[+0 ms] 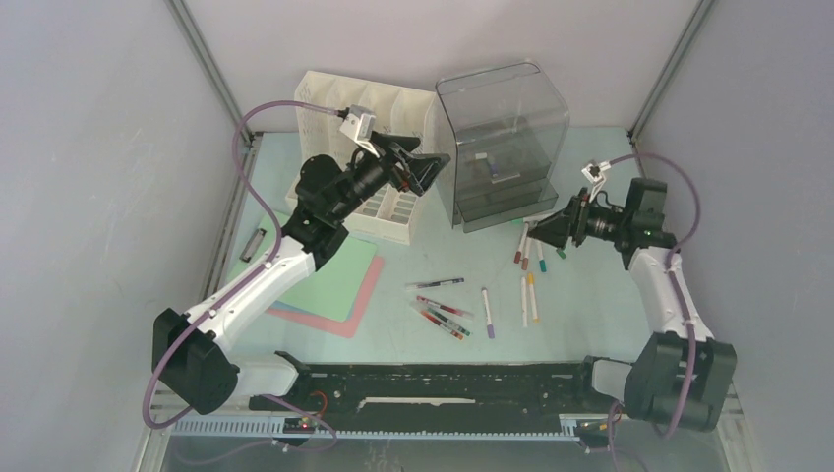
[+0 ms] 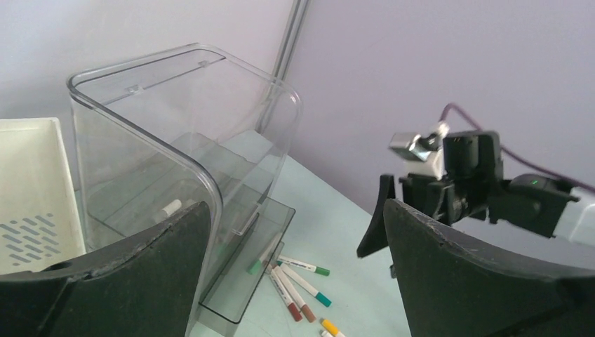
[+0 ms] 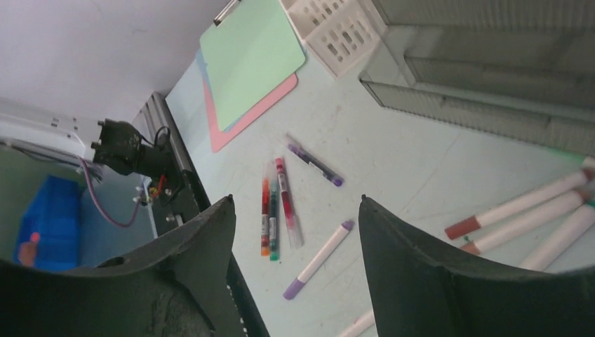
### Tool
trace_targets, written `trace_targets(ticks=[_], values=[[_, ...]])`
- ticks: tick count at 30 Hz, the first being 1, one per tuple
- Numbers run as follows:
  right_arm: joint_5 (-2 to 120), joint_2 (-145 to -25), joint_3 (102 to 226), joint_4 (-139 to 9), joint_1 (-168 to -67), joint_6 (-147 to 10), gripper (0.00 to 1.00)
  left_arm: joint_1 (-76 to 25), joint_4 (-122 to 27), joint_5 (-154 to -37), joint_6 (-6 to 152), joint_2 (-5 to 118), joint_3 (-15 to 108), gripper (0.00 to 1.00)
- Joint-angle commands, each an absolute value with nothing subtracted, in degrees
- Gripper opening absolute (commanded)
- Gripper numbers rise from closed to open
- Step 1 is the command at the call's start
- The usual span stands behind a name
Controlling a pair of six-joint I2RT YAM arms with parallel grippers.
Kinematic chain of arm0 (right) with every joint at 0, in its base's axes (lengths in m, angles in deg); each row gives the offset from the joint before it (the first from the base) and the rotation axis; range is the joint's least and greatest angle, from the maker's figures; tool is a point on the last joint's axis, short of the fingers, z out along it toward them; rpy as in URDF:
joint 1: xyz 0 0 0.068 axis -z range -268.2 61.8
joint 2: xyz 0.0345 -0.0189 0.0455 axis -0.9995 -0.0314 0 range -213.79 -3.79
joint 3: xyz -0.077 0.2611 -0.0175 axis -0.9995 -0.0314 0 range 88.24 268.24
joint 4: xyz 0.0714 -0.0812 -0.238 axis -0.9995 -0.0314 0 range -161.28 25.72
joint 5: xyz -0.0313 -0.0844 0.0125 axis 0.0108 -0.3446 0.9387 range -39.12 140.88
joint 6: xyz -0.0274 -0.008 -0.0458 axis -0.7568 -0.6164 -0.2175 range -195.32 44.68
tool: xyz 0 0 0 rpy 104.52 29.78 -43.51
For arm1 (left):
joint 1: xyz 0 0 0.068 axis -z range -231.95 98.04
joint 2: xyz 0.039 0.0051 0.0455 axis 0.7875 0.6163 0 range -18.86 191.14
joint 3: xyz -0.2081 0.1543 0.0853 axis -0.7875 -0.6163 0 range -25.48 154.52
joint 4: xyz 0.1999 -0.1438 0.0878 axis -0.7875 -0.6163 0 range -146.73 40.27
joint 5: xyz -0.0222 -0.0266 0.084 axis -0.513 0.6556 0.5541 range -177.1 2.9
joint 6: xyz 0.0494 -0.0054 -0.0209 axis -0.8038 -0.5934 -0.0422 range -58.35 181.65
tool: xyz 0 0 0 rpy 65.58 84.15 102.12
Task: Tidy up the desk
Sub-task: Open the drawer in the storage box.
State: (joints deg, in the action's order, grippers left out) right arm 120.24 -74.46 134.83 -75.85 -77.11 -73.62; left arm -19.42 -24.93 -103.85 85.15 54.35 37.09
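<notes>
Fingers (image 2: 140, 267) on my left gripper (image 2: 295, 232) and right gripper (image 3: 296, 210) are hanging released, empty.
Markers (image 1: 529, 295) and pens (image 1: 440, 317) are lying loose across the desk (image 1: 590, 315).

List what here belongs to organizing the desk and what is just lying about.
Belongs to the job:
pale mint-green desk top; scattered white-barrelled markers; clear-barrelled pens; smoky transparent plastic organiser; white slotted plastic tray; green clipboard over pink sheet.

Just there:
black cable rail at the near edge; purple cables; blue bin beyond the table edge.
</notes>
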Motion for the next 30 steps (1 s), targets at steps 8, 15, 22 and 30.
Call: trace_targets(ticks=[8, 15, 22, 30], values=[[116.03, -62.30, 146.45, -110.98, -76.69, -105.46, 0.73, -18.59, -29.88, -103.93, 90.71, 54.53, 40.53, 1.00], [108.04, -56.22, 144.44, -110.54, -76.60, -107.34, 0.74, -18.40, -38.61, -102.65, 98.87, 49.92, 34.81, 0.95], [103.99, -54.36, 142.24, -108.60, -76.96, -108.85, 0.74, -13.68, -40.04, -95.93, 103.99, 42.32, 20.65, 0.96], [97.93, -53.31, 142.28, -108.61, -78.90, -110.45, 0.74, -3.77, -45.43, -80.41, 104.98, 39.08, 13.55, 0.95]])
